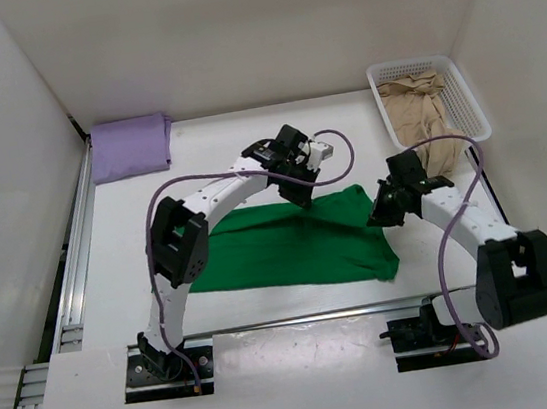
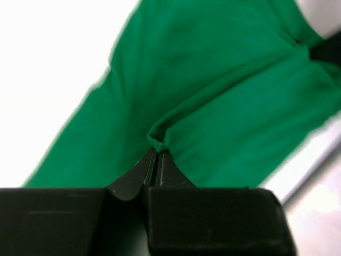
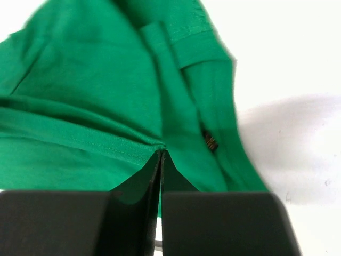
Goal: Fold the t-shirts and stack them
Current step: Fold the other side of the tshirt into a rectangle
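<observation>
Up close on the left wrist view, the left end effector [image 2: 156,152] has its two black jaws pressed tight together, and a small puckered fold of the green t-shirt [image 2: 229,96] is pinched right at the tips. Over on the right wrist view it's the same story: the right end effector [image 3: 161,152] is clamped flat on a stitched hem of that same green cloth, jaws meeting with no gap to speak of. Just beyond those tips there's a short sleeve lying across the fabric, and a small dark label [image 3: 209,142] sits near the shirt's edge, with bare white desk [image 1: 217,161] off to the side. From above, the green shirt lies spread out wide across the middle of the desk, closer to the near edge than the far one, its right end bunched a little and the cloth lifted where the two arms hold it. Left arm grips near the middle of the cloth's far edge, right arm near the middle of its right end. Away from the action, the lavender t-shirt [image 1: 128,146] rests neatly folded in the far left corner of the desk, and the tan t-shirt [image 1: 422,109] lies crumpled inside the white mesh basket [image 1: 412,63] in the far right corner.
</observation>
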### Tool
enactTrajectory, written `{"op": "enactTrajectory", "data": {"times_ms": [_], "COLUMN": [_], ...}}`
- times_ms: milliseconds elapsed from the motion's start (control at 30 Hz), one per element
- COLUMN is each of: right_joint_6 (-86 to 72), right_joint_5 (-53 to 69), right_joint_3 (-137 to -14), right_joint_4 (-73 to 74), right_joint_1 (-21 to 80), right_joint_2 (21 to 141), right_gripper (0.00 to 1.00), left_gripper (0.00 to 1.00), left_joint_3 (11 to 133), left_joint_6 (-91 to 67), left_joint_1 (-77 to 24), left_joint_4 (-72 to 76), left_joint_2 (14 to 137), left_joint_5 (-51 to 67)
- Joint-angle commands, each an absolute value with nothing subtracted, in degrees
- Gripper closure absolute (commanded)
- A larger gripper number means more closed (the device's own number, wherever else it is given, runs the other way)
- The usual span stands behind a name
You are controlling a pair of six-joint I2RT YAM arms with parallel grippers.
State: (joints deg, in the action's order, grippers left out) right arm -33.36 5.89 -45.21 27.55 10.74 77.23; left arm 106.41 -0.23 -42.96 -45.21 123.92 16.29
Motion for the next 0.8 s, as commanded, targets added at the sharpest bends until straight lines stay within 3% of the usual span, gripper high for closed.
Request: {"op": "enactTrajectory", "data": {"times_ms": [0,400,500,600,733,767], "right_joint_6": [-32.3,-35.1,-35.1,-35.1,-35.1,-35.1], "right_joint_5": [2.0,3.1,3.1,2.5,2.7,3.9], "right_joint_3": [-43.3,-39.8,-39.8,-39.3,-38.1,-38.1], "right_joint_4": [30.8,27.6,27.1,27.6,24.0,22.8], "right_joint_1": [13.0,13.5,13.5,13.5,14.2,14.2], "right_joint_2": [73.0,76.9,76.2,72.4,63.6,63.5], "right_gripper": [1.00,0.99,0.89,0.77,0.76,0.79], "left_gripper": [0.90,0.88,0.85,0.72,0.67,0.67], "left_joint_3": [101.6,91.0,90.4,88.5,86.1,85.3], "left_joint_6": [0.0,0.0,0.0,0.0,0.0,0.0], "left_joint_1": [-42.7,-43.3,-43.3,-43.3,-43.3,-43.3], "left_joint_4": [-45.6,-44.3,-43.8,-43.8,-43.8,-43.8], "left_joint_2": [116.2,115.4,115.4,114.8,112.8,112.2], "left_joint_5": [19.7,22.6,22.6,24.6,26.4,26.4]}}
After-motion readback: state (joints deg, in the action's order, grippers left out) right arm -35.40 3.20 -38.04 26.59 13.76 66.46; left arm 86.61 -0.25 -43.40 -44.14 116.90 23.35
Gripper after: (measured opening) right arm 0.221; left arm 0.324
